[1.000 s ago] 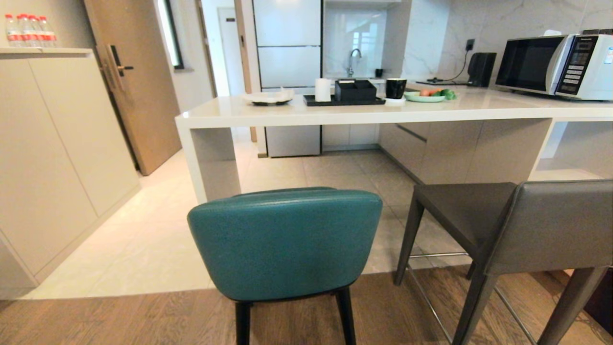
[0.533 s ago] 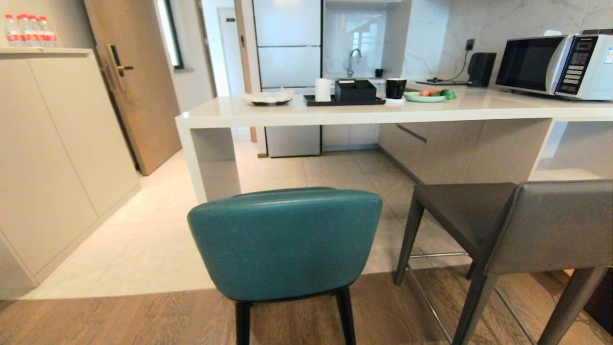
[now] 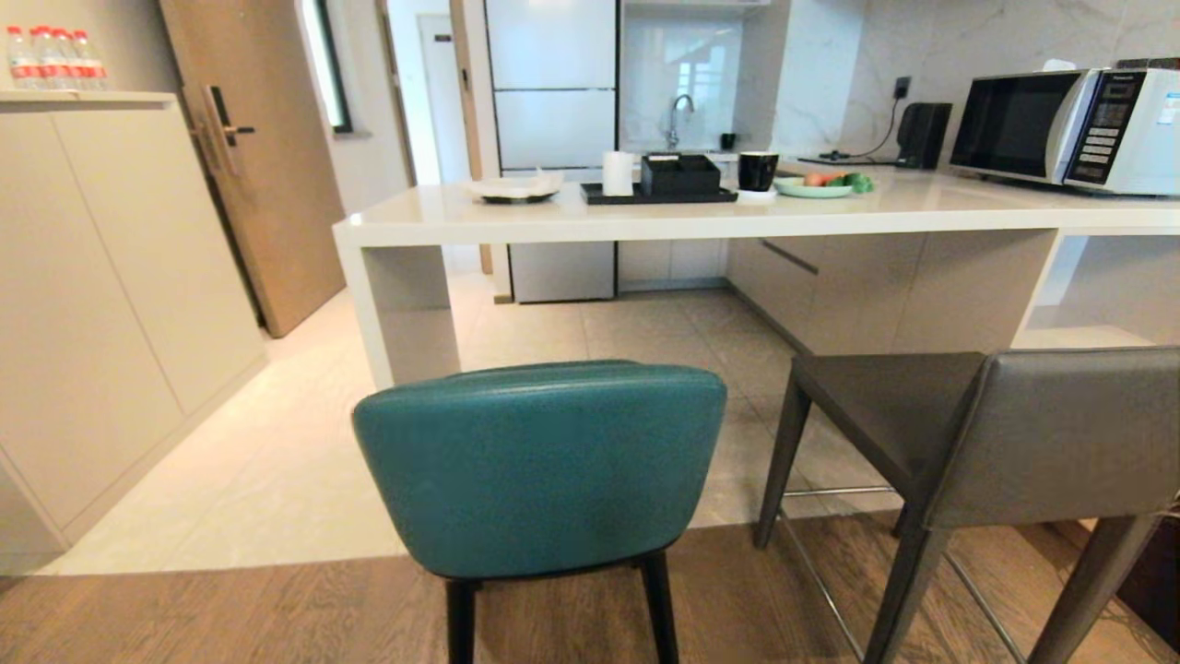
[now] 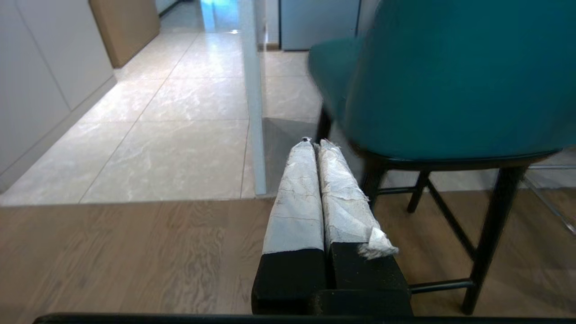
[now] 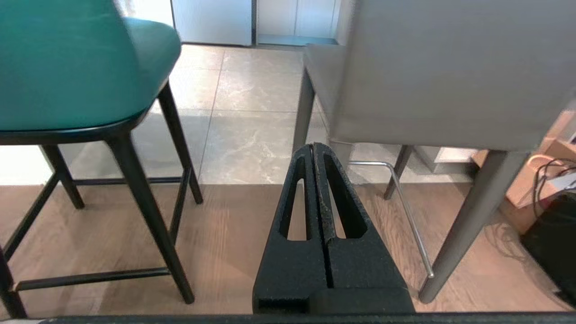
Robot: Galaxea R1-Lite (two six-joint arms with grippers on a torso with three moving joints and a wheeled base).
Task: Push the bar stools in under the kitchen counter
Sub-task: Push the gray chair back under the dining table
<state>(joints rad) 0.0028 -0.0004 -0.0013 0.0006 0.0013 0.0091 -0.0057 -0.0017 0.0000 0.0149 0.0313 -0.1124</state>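
Left gripper (image 4: pixel 313 143) closed beside teal stool (image 4: pixel 450 76)

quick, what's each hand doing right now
Left hand: closed, holding nothing.
Right hand: closed, holding nothing.

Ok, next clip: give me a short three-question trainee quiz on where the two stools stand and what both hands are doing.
1. True or false: the teal leather stool with thin black legs is already tucked under the glossy white stone-like kitchen counter.
2. Which stool stands to the robot's right? A) the teal one B) the grey leather square-backed stool
3. Fill in: the left hand and the right hand both have their fingers ____ and hold nothing.

Key:
1. False. It stands out from the counter, with floor showing between them.
2. B.
3. Shut. Both hang low behind the stools, touching neither.
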